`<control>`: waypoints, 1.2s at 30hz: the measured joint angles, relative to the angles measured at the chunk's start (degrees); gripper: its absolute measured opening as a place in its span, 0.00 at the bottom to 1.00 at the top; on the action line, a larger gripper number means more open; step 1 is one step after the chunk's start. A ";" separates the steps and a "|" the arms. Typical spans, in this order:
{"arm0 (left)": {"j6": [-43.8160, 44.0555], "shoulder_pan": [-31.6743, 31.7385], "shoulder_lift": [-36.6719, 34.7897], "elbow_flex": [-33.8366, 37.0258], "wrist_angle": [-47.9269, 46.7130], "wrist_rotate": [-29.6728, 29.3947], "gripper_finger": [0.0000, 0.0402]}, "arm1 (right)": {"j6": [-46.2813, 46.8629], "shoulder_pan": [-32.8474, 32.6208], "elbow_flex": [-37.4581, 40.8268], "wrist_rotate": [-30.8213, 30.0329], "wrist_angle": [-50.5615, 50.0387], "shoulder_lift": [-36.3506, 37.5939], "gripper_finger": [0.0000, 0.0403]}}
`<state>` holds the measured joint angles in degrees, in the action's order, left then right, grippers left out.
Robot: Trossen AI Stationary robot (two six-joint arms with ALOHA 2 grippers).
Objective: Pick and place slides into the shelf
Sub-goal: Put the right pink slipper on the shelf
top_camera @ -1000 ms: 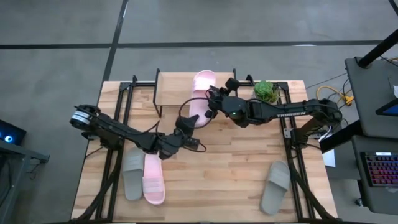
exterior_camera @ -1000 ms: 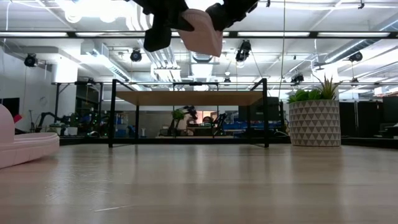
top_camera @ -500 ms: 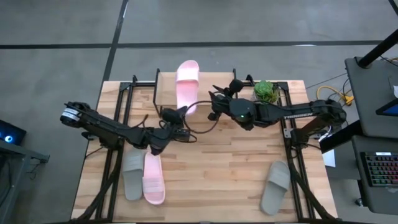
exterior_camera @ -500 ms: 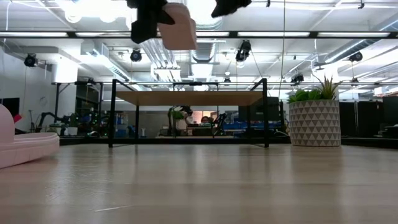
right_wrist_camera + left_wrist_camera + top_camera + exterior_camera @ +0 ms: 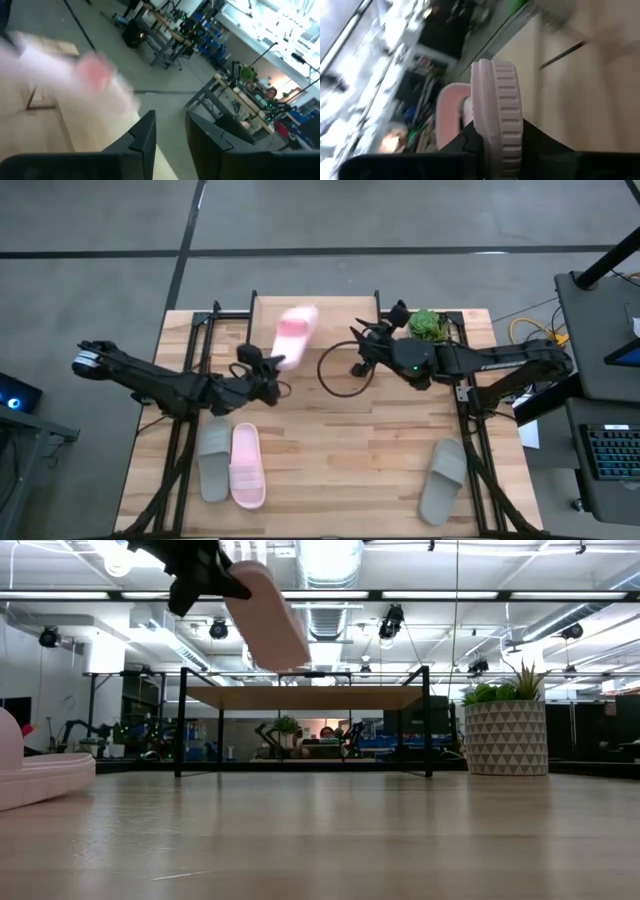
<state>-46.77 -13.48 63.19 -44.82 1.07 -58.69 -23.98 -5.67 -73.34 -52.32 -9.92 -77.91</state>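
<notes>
The left gripper (image 5: 268, 370) holds a light pink slide (image 5: 291, 336) in the air, above the left part of the shelf (image 5: 330, 305). In the high view the slide is blurred and lies over the shelf's wooden top, with its far end toward the back edge of the table (image 5: 340, 450). In the low view the same pink slide (image 5: 268, 615) hangs high, tilted, with one end in the dark gripper (image 5: 205, 575) and the other end pointing down toward the shelf (image 5: 300, 697). In the left wrist view the fingers are closed on the ribbed edge of the slide (image 5: 497, 120), so the grip is firm and narrow.

The right gripper (image 5: 362, 350) is near the right side of the shelf, just beside a small green plant (image 5: 428, 326). It holds nothing; in the right wrist view its two dark fingers (image 5: 145, 135) stand a little apart with only a small gap between them.

Three more slides lie on the table. A grey slide (image 5: 213, 459) and a second pink slide (image 5: 247, 466) lie side by side near the front left corner, touching or almost touching. Another grey slide (image 5: 443, 479) lies alone near the front right corner, well apart from them.
</notes>
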 joint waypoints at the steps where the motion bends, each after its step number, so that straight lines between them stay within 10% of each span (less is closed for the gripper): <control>1: -0.13 0.35 -0.31 -0.02 -0.03 -1.77 0.11 | 0.83 0.01 0.12 -0.01 -1.10 0.09 0.23; 21: 0.01 4.91 9.84 2.02 -5.60 -12.36 0.11 | 1.93 0.04 3.13 0.23 -1.83 0.09 0.18; 36: -11.00 6.72 3.41 14.72 14.23 -7.60 0.11 | 1.50 0.04 3.13 0.23 -1.79 0.11 0.17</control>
<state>-57.78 -6.76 66.60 -30.10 15.30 -66.28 -22.48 -5.63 -70.22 -52.10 -11.70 -77.80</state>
